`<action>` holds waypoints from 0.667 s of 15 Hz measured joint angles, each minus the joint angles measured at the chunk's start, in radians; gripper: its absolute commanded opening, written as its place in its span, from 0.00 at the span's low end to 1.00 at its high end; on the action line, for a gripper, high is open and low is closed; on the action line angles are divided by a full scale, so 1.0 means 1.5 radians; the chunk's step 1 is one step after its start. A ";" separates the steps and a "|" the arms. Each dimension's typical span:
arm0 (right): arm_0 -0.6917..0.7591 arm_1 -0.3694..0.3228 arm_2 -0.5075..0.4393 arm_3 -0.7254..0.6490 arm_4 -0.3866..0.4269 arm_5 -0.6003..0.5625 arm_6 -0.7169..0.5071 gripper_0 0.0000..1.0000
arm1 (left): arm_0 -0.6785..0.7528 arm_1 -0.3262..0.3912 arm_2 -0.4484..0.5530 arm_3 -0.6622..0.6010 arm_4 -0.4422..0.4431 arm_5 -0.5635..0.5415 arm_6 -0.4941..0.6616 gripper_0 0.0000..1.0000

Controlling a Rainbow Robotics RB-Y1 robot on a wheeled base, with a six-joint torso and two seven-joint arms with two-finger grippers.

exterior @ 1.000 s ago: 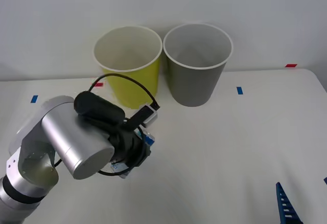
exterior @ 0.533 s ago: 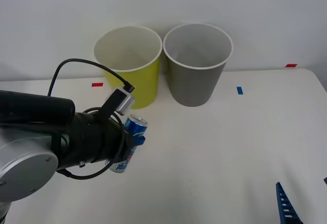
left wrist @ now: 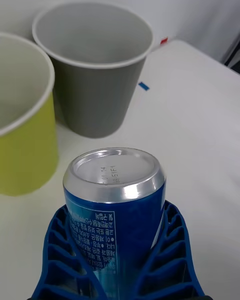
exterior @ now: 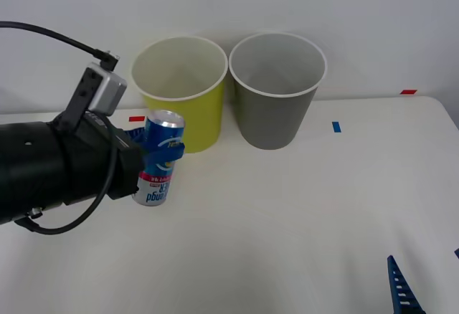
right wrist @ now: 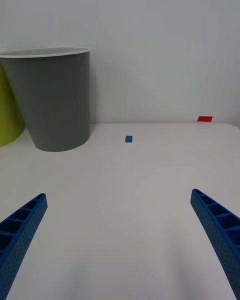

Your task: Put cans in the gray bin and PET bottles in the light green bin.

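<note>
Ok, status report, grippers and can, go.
Left gripper shut on can, lifted in front of light green bin. Right gripper open, low over table. Gray bin unobstructed.
</note>
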 measured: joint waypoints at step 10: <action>0.000 0.000 0.000 0.000 0.000 0.000 0.000 1.00 | -0.134 -0.035 0.101 -0.001 0.037 -0.040 -0.071 0.00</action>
